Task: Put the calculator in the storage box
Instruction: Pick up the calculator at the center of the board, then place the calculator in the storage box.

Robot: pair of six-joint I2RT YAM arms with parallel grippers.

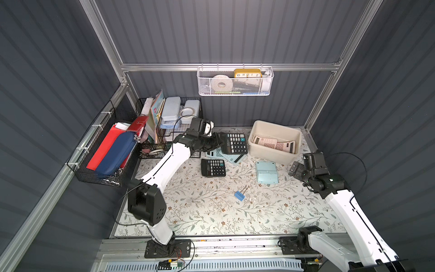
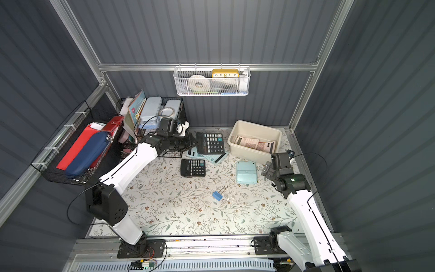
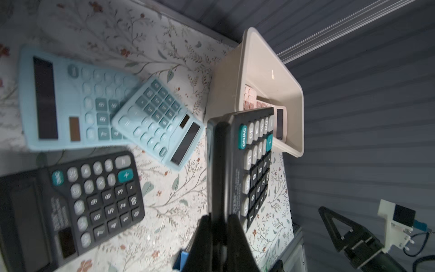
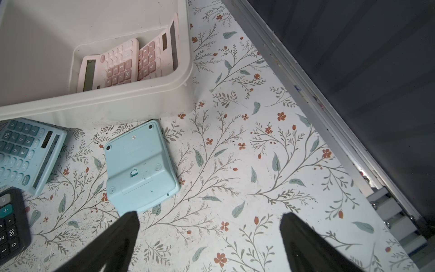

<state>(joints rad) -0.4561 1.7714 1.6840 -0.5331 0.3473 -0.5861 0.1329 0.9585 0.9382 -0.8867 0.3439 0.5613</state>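
My left gripper [image 3: 220, 220] pinches the black calculator [image 1: 235, 142] by one edge; it seems light, stiff, slippery plastic. My right gripper [image 4: 207, 219] gapes empty.

10 11 12 1 2 on yellow clock [image 1: 247, 73], ON/AC key on black calculator [image 3: 254, 169]

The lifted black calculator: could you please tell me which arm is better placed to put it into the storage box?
Left. The left gripper is shut on the black calculator, raised beside the storage box; the right gripper hangs open and empty over the mat.
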